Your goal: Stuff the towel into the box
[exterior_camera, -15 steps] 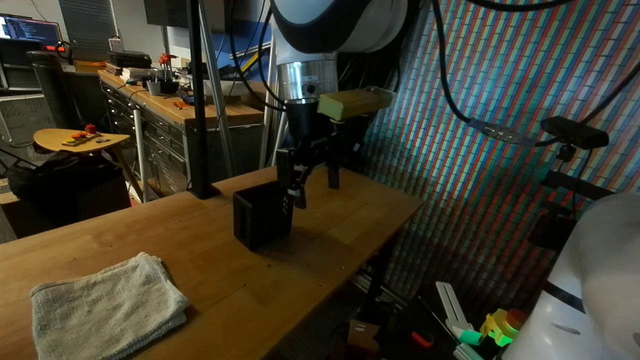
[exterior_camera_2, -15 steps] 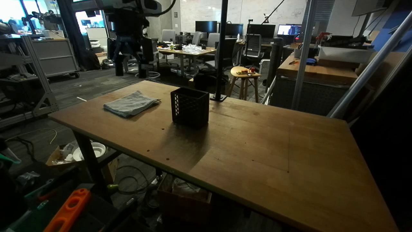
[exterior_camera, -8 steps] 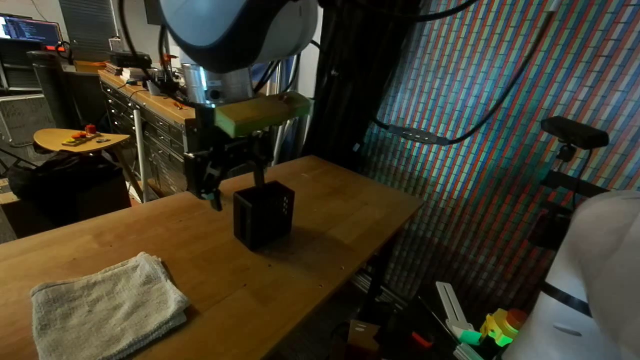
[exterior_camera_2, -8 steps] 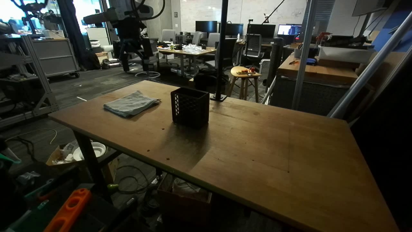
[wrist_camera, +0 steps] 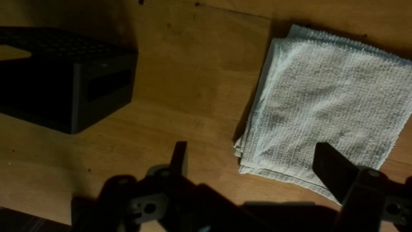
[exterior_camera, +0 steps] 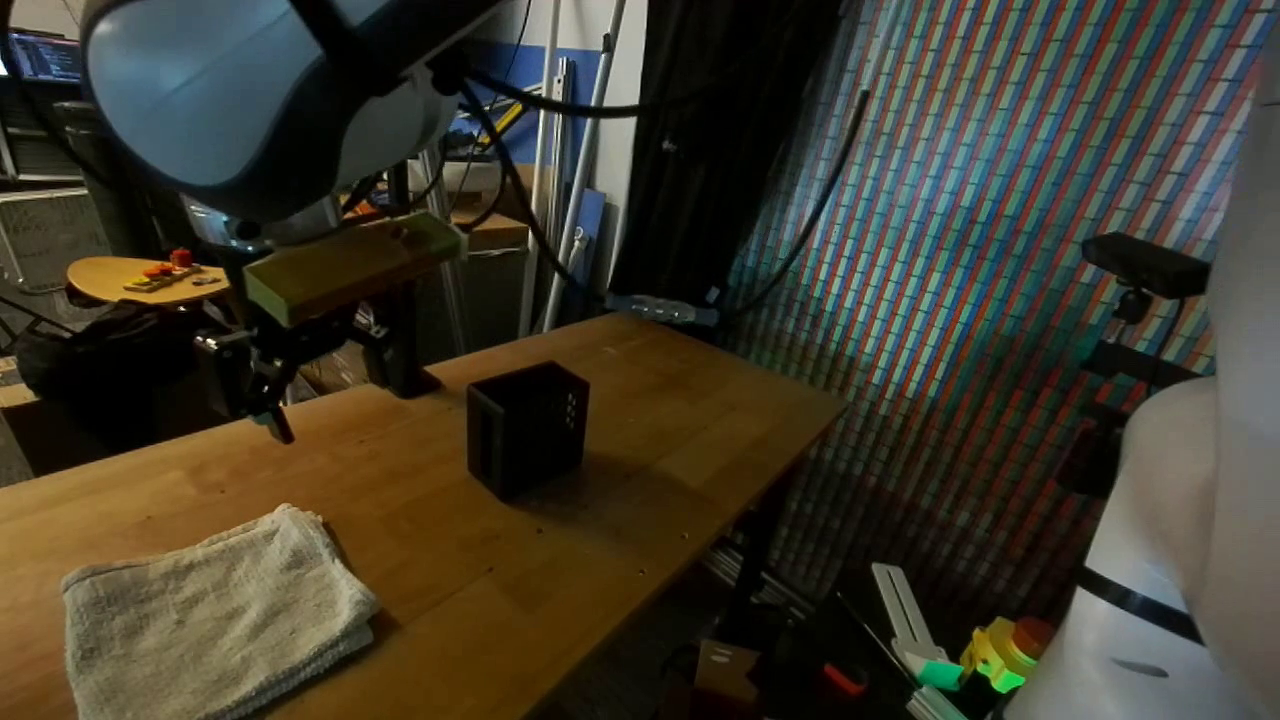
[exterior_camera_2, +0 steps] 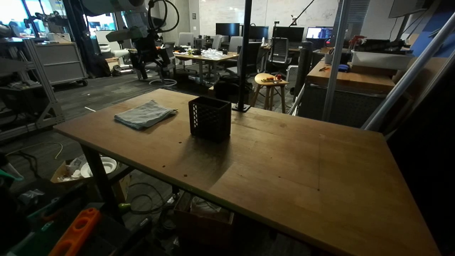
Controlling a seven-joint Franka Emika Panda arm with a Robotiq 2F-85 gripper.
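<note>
A folded grey-beige towel [exterior_camera: 215, 615] lies flat on the wooden table; it also shows in an exterior view [exterior_camera_2: 144, 114] and in the wrist view [wrist_camera: 328, 96]. A black open-topped box [exterior_camera: 530, 430] with perforated sides stands upright apart from the towel, also visible in an exterior view [exterior_camera_2: 209, 119] and at the left of the wrist view [wrist_camera: 106, 83]. Its inside is too dark to tell. My gripper [wrist_camera: 251, 144] is open and empty, held above the table. In the wrist view its right finger [wrist_camera: 333, 170] overlaps the towel and its left finger is over bare wood.
A black upright pole [exterior_camera_2: 245, 53] stands at the table's edge near the box. The wooden table [exterior_camera_2: 284, 156] carries both things. A cable [exterior_camera: 530, 215] hangs from the arm. A wooden stool [exterior_camera_2: 271, 82] and a dark bag stand beyond the edge.
My gripper has moved left in an exterior view, from beside and above the box to past the pole, and turned somewhat. It stays open. The towel and the box have not moved.
</note>
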